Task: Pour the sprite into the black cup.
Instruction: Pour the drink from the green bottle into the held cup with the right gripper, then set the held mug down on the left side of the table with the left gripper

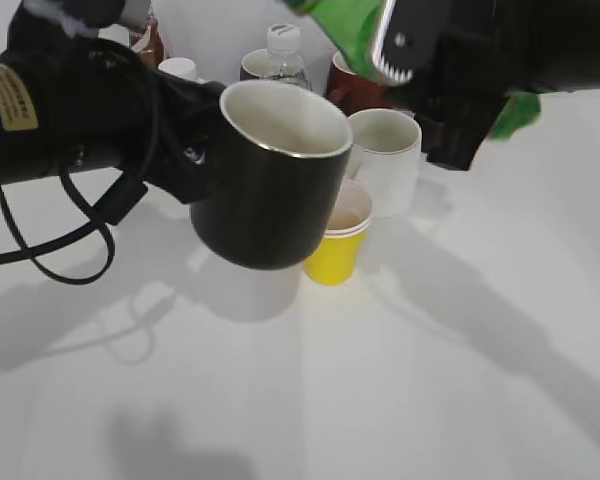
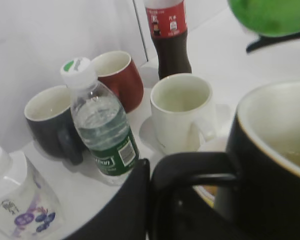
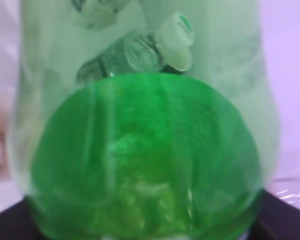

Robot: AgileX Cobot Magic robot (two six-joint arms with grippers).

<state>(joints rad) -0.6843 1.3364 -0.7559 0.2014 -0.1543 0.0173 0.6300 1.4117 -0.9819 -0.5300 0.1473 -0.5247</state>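
**Cup raised, bottle tipped above it**

While the left claw [image 2: 155, 200] holds the black cup [image 1: 270, 180] off the table by its handle, closed around the loop, the right claw [image 1: 420, 60] grips the sprite [image 1: 355, 30] up and to the right of the cup, leaning over. The bottle's mouth is out of view, so whether liquid is flowing cannot be told. To pour well, the bottle's mouth should probably sit over the middle of the cup's opening, with a slow tilt and the cup held level and still.

Below the left claw lies a white table [image 1: 430, 380]. Just under the cup stands a yellow paper cup [image 1: 338, 245], with a white mug [image 1: 385, 160] beside it. Beyond them stand a water bottle [image 2: 102, 120], a dark mug [image 2: 50, 120], a red mug [image 2: 120, 77] and a cola bottle [image 2: 169, 37], close together. A white wall backs the table.
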